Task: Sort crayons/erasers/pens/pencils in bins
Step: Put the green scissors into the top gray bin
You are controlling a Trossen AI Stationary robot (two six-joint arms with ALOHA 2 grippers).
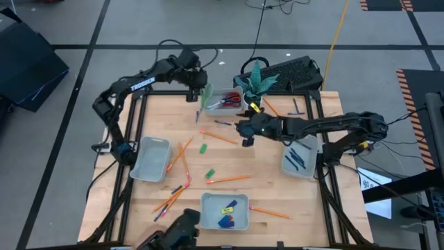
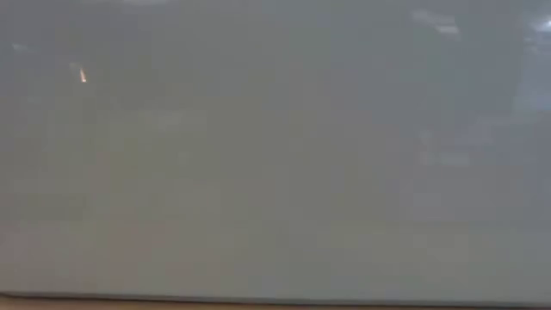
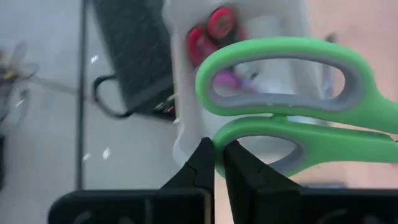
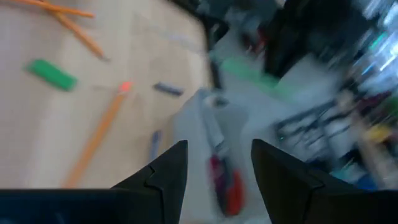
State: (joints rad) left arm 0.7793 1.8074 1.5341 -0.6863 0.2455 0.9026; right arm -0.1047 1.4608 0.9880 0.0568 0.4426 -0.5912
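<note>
My left gripper (image 3: 217,155) is at the table's far side, shut on green-handled scissors (image 1: 206,97) beside the far bin (image 1: 232,94), where red-handled scissors (image 1: 227,103) lie. My right gripper (image 4: 217,162) hovers open and empty over the table's middle (image 1: 247,139). Orange pencils (image 1: 218,137) (image 1: 229,179), green erasers (image 1: 203,148) (image 1: 209,173) and a pen (image 1: 222,123) lie loose on the wood. The near bin (image 1: 208,221) holds blue and yellow erasers (image 1: 227,214). The right bin (image 1: 288,165) holds pens (image 1: 298,157). The left bin (image 1: 151,158) stands at the left edge. My left gripper pinches the rim of one green handle loop (image 3: 229,138), at the loop's outer end, between its two fingertips. The two loops stand one above the other in the wrist view. The scissors are lifted next to the far bin (image 3: 186,124).
A plant (image 1: 255,82) stands by the table's far edge and a black case sits beyond it. More pencils lie near the left front (image 1: 170,201) and the front right (image 1: 270,213). A pen (image 1: 297,105) lies at the far right. The low view shows only a grey surface.
</note>
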